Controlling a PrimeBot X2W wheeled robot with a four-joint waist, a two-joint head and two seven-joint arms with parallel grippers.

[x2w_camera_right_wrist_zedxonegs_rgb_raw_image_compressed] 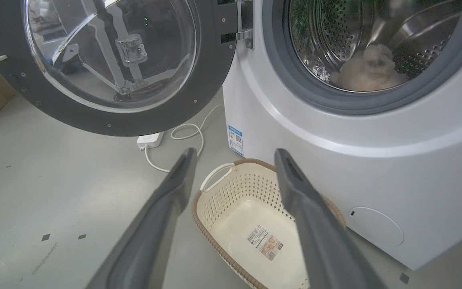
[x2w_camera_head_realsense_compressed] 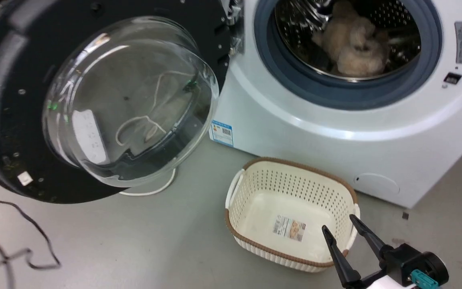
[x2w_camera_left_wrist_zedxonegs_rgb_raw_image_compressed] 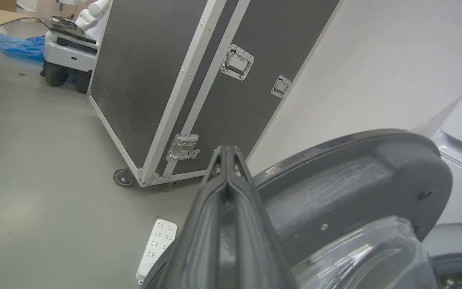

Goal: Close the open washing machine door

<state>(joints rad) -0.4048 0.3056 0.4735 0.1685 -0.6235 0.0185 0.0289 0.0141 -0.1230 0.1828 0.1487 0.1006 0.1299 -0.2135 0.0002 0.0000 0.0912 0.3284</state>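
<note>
My left gripper (x2w_camera_left_wrist_zedxonegs_rgb_raw_image_compressed: 227, 154), fingers pressed together and empty, lies lower centre, just beside the washing machine door (x2w_camera_left_wrist_zedxonegs_rgb_raw_image_compressed: 355, 168) at lower right: round glossy black rim, bulging clear glass. My right gripper (x2w_camera_head_realsense_compressed: 337, 222) gapes, empty.

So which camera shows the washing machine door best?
The head view: the washing machine door appears almost whole, standing wide open. The right wrist view crops its top; the left wrist view catches part of its rim and glass.
</note>
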